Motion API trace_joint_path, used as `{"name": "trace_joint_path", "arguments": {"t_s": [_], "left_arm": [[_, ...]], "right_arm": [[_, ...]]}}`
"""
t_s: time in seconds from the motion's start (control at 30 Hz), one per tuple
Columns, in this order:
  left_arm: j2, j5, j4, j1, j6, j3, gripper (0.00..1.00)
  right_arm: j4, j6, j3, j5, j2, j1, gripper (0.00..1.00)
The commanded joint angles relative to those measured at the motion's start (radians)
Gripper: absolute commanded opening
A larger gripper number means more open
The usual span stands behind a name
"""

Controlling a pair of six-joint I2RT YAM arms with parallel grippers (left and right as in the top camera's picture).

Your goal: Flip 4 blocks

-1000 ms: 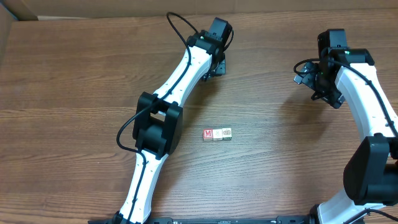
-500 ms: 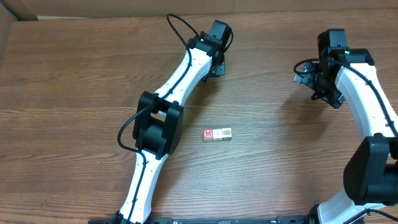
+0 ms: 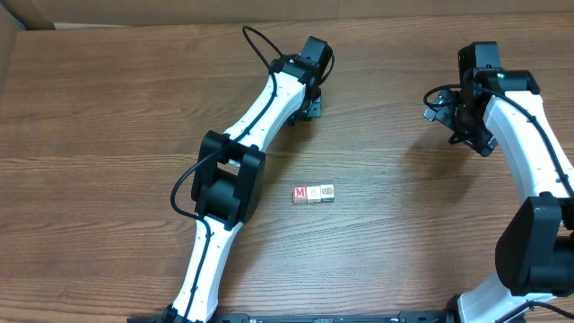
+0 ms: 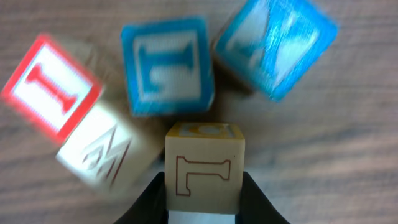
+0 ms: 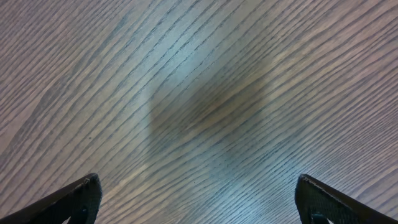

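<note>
Currently my left gripper (image 4: 204, 190) clamps the yellow-edged L block (image 4: 204, 163) just beside three crowded blocks (image 4: 53, 84), so a skewed flip may knock the nearest blue block (image 4: 168, 65) aside; my right gripper (image 5: 199, 190) idles, jaws apart.

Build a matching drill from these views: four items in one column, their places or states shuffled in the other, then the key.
1. yellow-topped block
2. red-bordered I block
3. red M block
4. right gripper

A. open above the table
B. left end of the short row
C. between the left fingers
D. left of the blue-bordered block, left wrist view

Pairs: 1-C, 2-D, 3-B, 4-A
</note>
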Motion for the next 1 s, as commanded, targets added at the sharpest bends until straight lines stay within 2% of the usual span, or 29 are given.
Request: {"name": "trace_joint_path", "arguments": {"t_s": [0.0, 0.17, 0.23, 0.43, 0.57, 0.63, 0.73, 0.77, 0.83, 0.97], "left_arm": [[-0.112, -0.013, -0.05, -0.004, 0.017, 0.045, 0.18], [-0.207, 0.12, -0.195, -0.004, 0.017, 0.045, 0.19], [-0.224, 0.167, -0.277, -0.004, 0.017, 0.045, 0.22], [-0.201, 0.171, -0.551, -0.004, 0.068, 0.043, 0.25], [-0.19, 0.171, -0.618, -0.004, 0.084, 0.032, 0.23], [-0.19, 0.171, -0.638, -0.004, 0.097, 0.017, 0.3], [-0.19, 0.171, -0.654, -0.003, 0.103, 0.011, 0.59], [-0.19, 0.171, -0.655, -0.002, 0.104, 0.011, 0.64], [-0.19, 0.171, -0.655, 0.0, 0.104, 0.011, 0.67], [-0.196, 0.165, -0.656, 0.001, 0.103, 0.011, 0.66]], "right_arm": [[0.003, -0.004, 0.012, 0.008, -0.019, -0.001, 1.0], [0.003, -0.004, 0.012, 0.008, -0.019, -0.001, 1.0], [0.003, -0.004, 0.012, 0.008, -0.019, -0.001, 1.0], [0.003, -0.004, 0.012, 0.008, -0.019, -0.001, 1.0], [0.003, -0.004, 0.012, 0.008, -0.019, -0.001, 1.0], [0.003, -0.004, 0.012, 0.008, -0.019, -0.001, 1.0], [0.003, -0.004, 0.012, 0.008, -0.019, -0.001, 1.0], [0.003, -0.004, 0.012, 0.008, -0.019, -0.001, 1.0], [0.003, -0.004, 0.012, 0.008, -0.019, -0.001, 1.0], [0.003, -0.004, 0.012, 0.008, -0.019, -0.001, 1.0]]}}
